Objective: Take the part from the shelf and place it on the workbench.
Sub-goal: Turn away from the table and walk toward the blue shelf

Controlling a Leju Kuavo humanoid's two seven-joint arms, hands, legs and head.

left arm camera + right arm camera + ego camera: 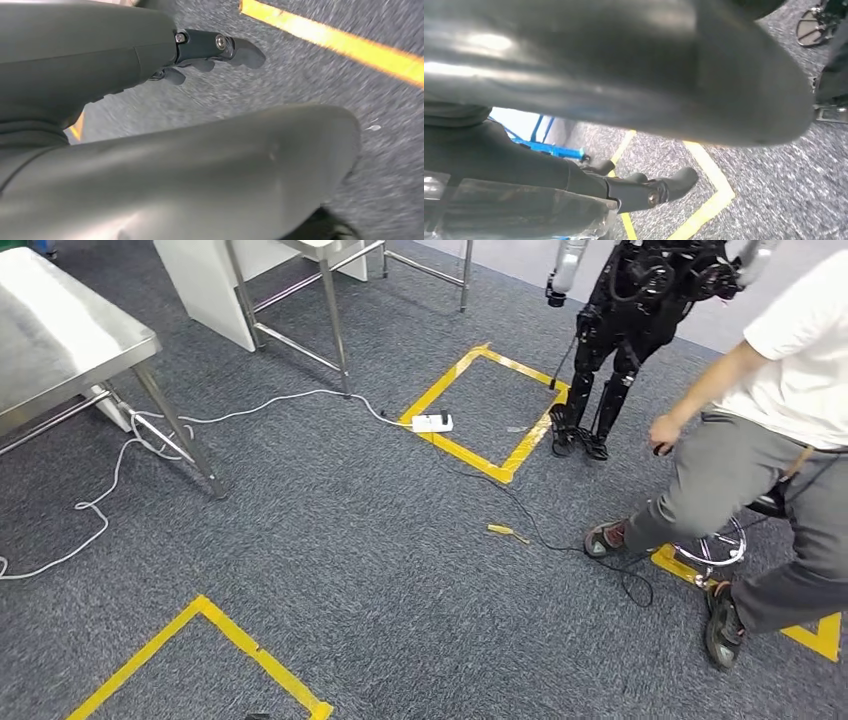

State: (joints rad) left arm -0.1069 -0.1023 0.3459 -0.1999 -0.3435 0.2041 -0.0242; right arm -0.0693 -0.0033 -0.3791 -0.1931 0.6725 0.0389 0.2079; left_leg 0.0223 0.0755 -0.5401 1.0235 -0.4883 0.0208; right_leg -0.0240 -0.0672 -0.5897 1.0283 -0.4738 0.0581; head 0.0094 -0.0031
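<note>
The left hand [125, 65] has a smooth grey cover and a fat, round grey thumb. Its dark fingers [235, 50] are stretched out wide apart from the thumb, and they hold nothing. Past the fingers is rough, speckled grey carpet [310, 85] with a strip of bright yellow tape [350, 47] on it.

The right hand [524, 165] has the same smooth thumb and dark fingers [674, 184], which lie nearly straight. A clear piece [514, 210] lies along the body of the hand, behind these fingers, on the side away from the thumb. It is see-through and shiny, like thin plastic, with a flat face and a soft, bent edge. The fingers are not holding it.

Far from both hands, a shiny metal tabletop [50, 330] stands on thin metal legs. A thin white cable [250, 405] snakes over the carpet to a small white power strip [432, 423]. A black robot [620, 330] stands by a square of tape, next to a person [760, 440] in a white shirt and grey trousers.
</note>
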